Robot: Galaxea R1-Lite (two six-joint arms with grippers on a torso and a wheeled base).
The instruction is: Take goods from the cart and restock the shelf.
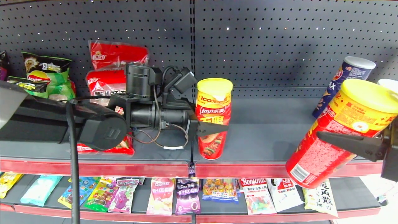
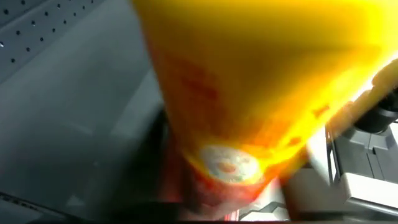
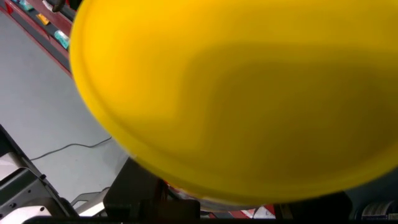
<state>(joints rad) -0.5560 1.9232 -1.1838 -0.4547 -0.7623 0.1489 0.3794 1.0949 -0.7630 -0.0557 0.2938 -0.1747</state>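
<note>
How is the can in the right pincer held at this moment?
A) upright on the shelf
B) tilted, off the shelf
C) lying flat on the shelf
B: the right pincer holds the tilted can aslant, its base out before the shelf at its red edge.

- this is looking like a shop: grey shelf [image 1: 264, 130] with pegboard backing [image 1: 279, 37]
- snack bags [image 1: 115, 56] and candy packets [image 1: 161, 196] sitting out in rows

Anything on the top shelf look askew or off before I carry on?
The blue can at the shelf's right end is upright, not tilted; its base is hidden. The yellow-lidded red can in the right tool is tilted, but it is gripped, not yet set down.
</note>
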